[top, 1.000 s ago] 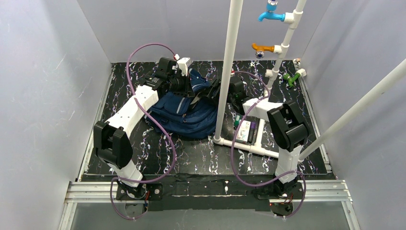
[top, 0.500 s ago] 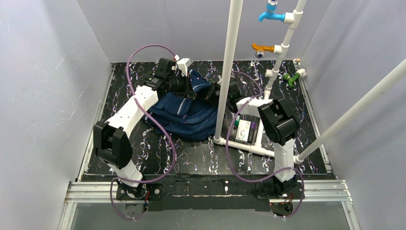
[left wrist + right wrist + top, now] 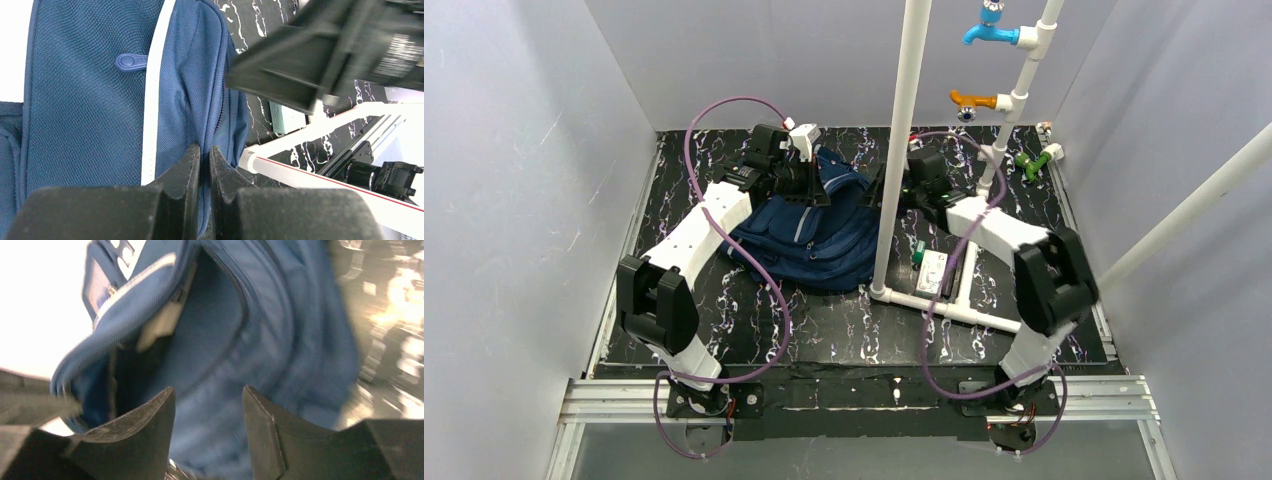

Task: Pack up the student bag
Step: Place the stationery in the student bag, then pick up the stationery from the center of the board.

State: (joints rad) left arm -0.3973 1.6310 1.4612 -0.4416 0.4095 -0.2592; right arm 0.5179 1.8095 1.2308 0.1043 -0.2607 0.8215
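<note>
**Bag [image 3: 814, 240].** It lies on the black marbled tabletop [image 3: 844, 330], in the far middle, just left of the upright white pipe [image 3: 899, 140]. The near part rests flat. The far edge is raised off the tabletop.

**Left tool [image 3: 205, 152].** The fingers are pressed together and pinch a fold of blue fabric at the raised far edge of the bag. In the left wrist view, a grey stripe [image 3: 150, 100] runs along the panel left of the pinched fold. A blue zip pull [image 3: 131, 61] lies just beside the stripe.

**Right tool [image 3: 207, 397].** The fingers are spread, with nothing between them. The tool sits at the far right side of the bag, close to the pipe, and points at the bag's open mouth. The right wrist view is blurred. It shows the dark inside of the opening and a pale label [image 3: 160, 325] at the rim. Whether this tool touches the bag cannot be told.

**Other items.** A flat white box [image 3: 932, 270] lies on the tabletop right of the pipe, inside a low white frame [image 3: 944, 305], apart from the bag. A blue tap [image 3: 989, 32], an orange tap [image 3: 974, 100] and a green tap [image 3: 1034, 160] sit at the far right.
</note>
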